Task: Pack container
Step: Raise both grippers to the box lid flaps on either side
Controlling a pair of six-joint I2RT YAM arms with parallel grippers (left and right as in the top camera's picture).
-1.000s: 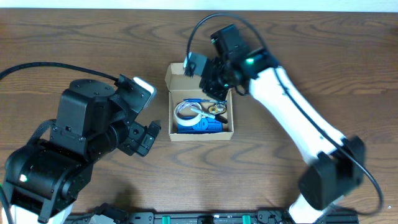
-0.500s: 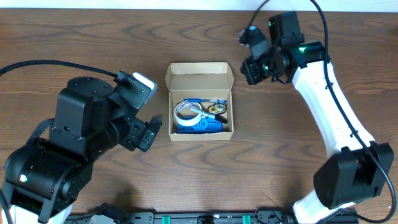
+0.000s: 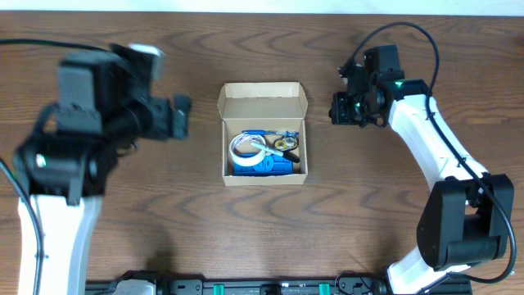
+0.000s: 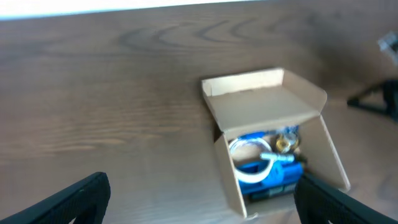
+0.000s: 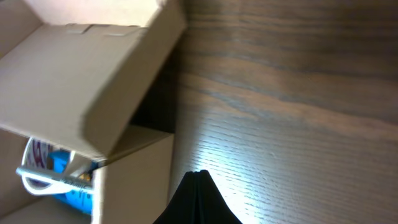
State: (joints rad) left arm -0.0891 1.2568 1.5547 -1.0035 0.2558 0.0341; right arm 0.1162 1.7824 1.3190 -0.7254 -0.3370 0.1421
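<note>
The container [image 3: 264,133] sits on the brown wooden surface [image 3: 262,238] near the middle of the overhead view, a little toward the far edge; its hinged flap lid [image 3: 262,99] stands open at the far side, tilted back, with small side tabs showing at both ends; the same box appears in the left wrist view [image 4: 273,146] and along the left side of the right wrist view [image 5: 87,106], where the raised flap overhangs the interior; inside lie a white ring-shaped roll [image 3: 246,147], a blue object [image 3: 266,166] along the near wall, a blue pen-like item [image 3: 260,132] toward the far side, and a small round gold-coloured piece [image 3: 283,144] at the right; what exactly these are is hard to tell at this size; the left claw [image 3: 176,117] hangs left of the box, well apart from it, blurred in the overhead view; in its own wrist view two dark fingertips [image 4: 68,199] show at the bottom corners, spread wide with nothing between them; the right claw [image 3: 342,110] is to the right of the box, apart from it, above bare wood; in its wrist view the dark fingers [image 5: 198,199] meet in a single point, pressed together and holding nothing; a black cable [image 3: 393,33] loops from the right arm toward the far edge.
</note>
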